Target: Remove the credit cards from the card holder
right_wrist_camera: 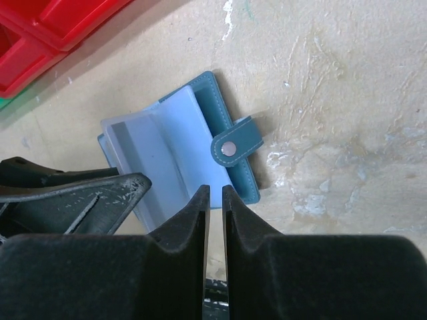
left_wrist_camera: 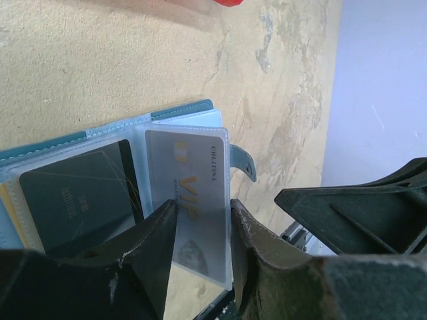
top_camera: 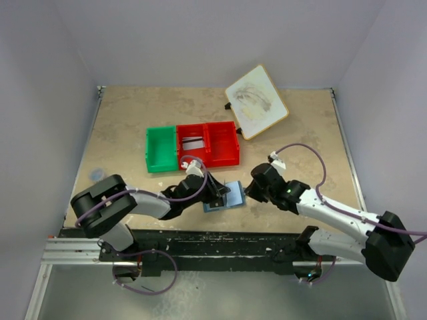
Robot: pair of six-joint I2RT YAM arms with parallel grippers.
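- Here, the card holder (top_camera: pixel 227 197) lies open on the bench (top_camera: pixel 120 120), at 6 o'clock from the red bins (top_camera: pixel 223 143). The left pincer (top_camera: pixel 217 193) meets it from 9 o'clock, the right pincer (top_camera: pixel 248 191) from 3 o'clock.
- The left pincer's jaws are part-open, on either side of a clear sleeve with the grey-white card (left_wrist_camera: pixel 193 183) inside.
- The right pincer's jaws stand a narrow slit apart and empty, at the holder's edge.
- The bench is tan and scuffed, the walls pale lilac.
- Only the left wrist view shows the dark card (left_wrist_camera: pixel 77 200); both wrist views show the snap tab (right_wrist_camera: pixel 235 143).
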